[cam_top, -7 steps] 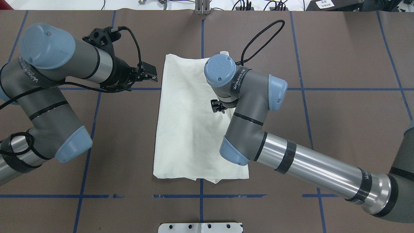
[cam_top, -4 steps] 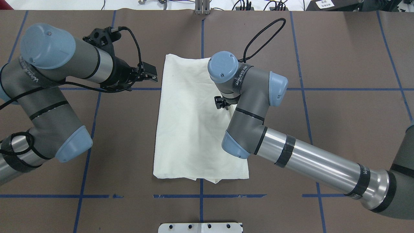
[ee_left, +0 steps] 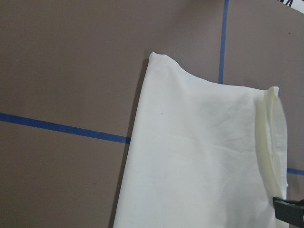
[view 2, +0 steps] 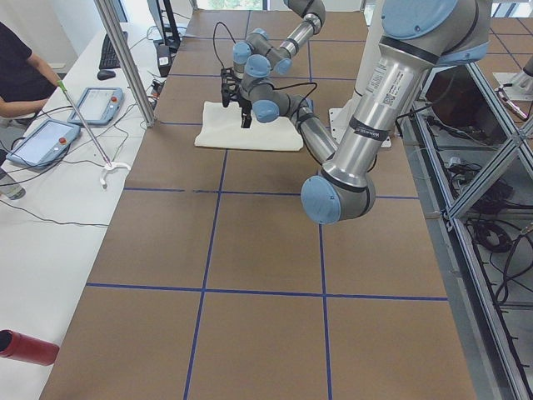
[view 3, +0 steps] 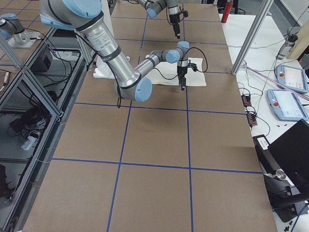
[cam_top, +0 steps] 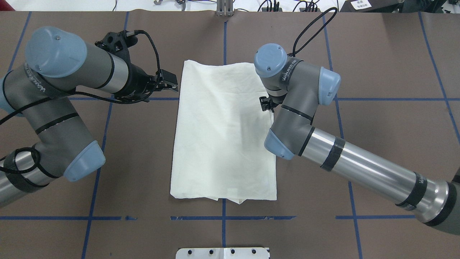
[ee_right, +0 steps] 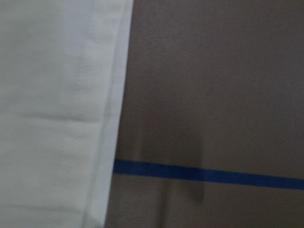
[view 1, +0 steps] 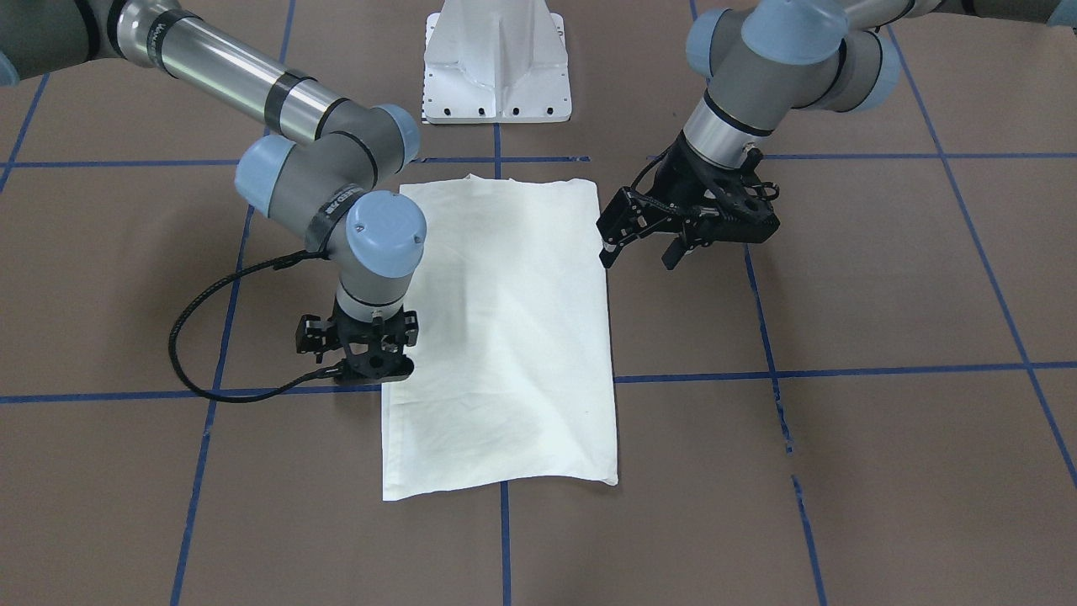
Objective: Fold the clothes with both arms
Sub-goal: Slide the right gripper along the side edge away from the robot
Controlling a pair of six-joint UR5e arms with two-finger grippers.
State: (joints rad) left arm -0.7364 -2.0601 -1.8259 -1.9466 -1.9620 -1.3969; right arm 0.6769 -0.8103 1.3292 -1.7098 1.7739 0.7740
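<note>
Left fingers: the left fingers are spread wide and hold nothing. They hang just beside the shirt's long edge on the robot's left, near its far corner, clear of the cloth.

Right fingers: the right fingers point straight down at the opposite long edge. They are spread wide, but I cannot tell whether they touch the cloth.

Right wrist view: a blurred, close strip of the shirt sits beside bare worktop and one blue tape line. No fingers show.

Left wrist view: the shirt's far corner shows, with a thicker rolled band along one side.

Shirt: the shirt lies flat in the middle of the worktop, folded into a long rectangle with the plain cream side up. No print shows. A small point of cloth pokes out at the near short edge.

Left arm: the left arm comes in high from the robot's left, with its fingers pointing mostly down.

Right arm: the right arm reaches in from the right, its wrist upright over the shirt's edge. A black cable loops from it.

Worktop: the worktop is brown with a grid of blue tape lines. The shirt covers one crossing.

Base: a white base plate sits at the robot's side of the worktop.

Side: a person sits at a white table beyond the far edge.
</note>
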